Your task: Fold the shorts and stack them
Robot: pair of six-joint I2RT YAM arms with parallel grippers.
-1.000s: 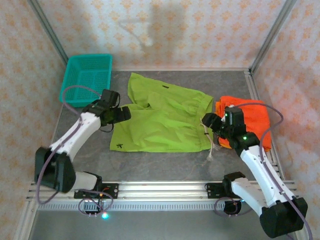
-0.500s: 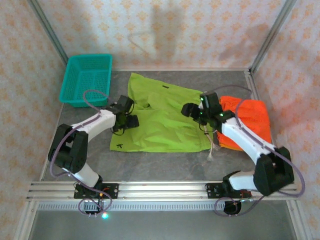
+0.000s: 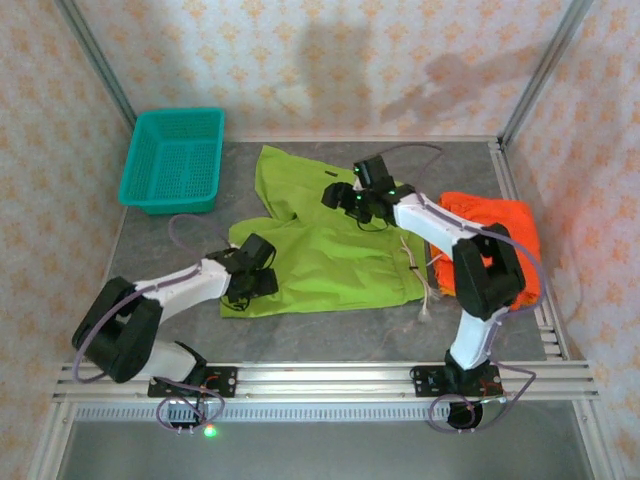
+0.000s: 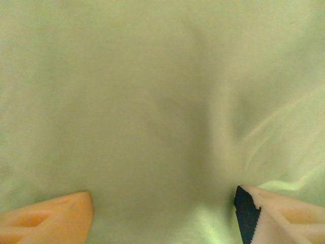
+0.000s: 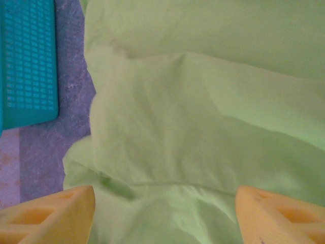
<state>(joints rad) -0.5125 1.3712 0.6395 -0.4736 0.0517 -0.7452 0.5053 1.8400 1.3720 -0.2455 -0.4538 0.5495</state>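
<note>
Lime green shorts [image 3: 330, 245] lie spread flat in the middle of the table. Orange shorts [image 3: 505, 235] sit bunched at the right, partly behind my right arm. My left gripper [image 3: 260, 280] is down on the green shorts' near left corner. In the left wrist view its jaws [image 4: 162, 216] stand apart, open, with green cloth [image 4: 162, 101] below them. My right gripper [image 3: 335, 196] hovers over the far middle of the green shorts. It is open [image 5: 165, 213], its fingers [image 5: 51, 216] either side of a fold in the cloth [image 5: 193, 127].
A teal mesh basket [image 3: 175, 158] stands at the far left corner, its edge also in the right wrist view [image 5: 28, 61]. A white drawstring [image 3: 425, 290] trails from the green shorts' right side. Metal frame posts and patterned walls close in the grey table [image 3: 330, 325].
The left gripper came nearer and down onto the green shorts' near left corner, its jaws narrowing. The right gripper swung from the right edge of the green shorts to their far middle.
</note>
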